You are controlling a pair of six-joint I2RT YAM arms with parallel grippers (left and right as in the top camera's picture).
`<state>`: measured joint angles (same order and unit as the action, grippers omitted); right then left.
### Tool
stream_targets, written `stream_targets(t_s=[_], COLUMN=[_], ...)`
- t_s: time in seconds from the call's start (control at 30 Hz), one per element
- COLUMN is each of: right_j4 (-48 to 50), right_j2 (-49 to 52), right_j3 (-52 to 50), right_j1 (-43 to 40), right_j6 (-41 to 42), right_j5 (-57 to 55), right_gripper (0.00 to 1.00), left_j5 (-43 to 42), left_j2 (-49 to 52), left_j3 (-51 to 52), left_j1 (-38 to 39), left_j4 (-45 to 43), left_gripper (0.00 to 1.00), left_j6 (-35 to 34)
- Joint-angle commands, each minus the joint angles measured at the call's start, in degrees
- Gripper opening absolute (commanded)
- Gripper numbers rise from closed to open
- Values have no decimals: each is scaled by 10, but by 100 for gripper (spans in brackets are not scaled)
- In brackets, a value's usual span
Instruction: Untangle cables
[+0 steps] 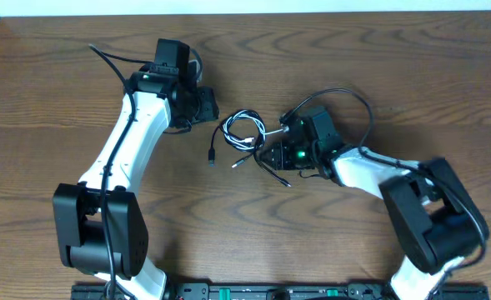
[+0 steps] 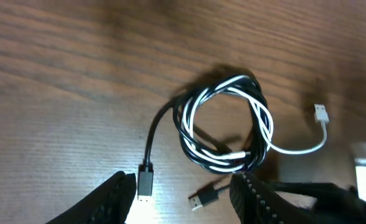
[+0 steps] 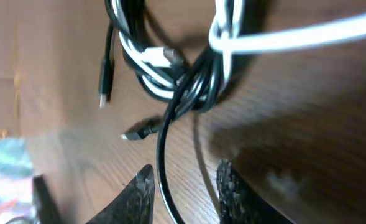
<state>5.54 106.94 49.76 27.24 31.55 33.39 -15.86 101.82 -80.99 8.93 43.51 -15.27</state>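
Left gripper (image 2: pixel 181 184) and right gripper (image 3: pixel 184 170) are partly open, empty. The black cable (image 3: pixel 159 155) is lying between the right jaws, which are opening, so backing away is likely coming next.

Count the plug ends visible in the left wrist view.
4. One black plug lies below-left of the coil, a second black plug below it, a white plug free at right, and a pale plug inside it, partly hidden.

My left gripper (image 2: pixel 183 202) and right gripper (image 3: pixel 184 194) point toward each other, the right held low and the left higher, with jaws partly open.
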Motion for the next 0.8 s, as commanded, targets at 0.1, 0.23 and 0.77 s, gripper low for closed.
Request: stream_targets(t_s=[0.1,0.23,0.77], right_j4=[-28,-18,-10], right_j2=[-43,-42,-35], right_j3=[0,0,0], right_j1=[2,2,6], right_j6=[-18,-13,-11], right_j5=[-149,-241,-245], right_gripper=[34,70,75], left_j5=[20,31,118], left_j2=[10,14,106], left_j3=[3,3,3], left_j1=[9,25,52], left_j4=[-20,-45,-66], left_gripper=[47,47,48], left_j6=[-5,-5,-31])
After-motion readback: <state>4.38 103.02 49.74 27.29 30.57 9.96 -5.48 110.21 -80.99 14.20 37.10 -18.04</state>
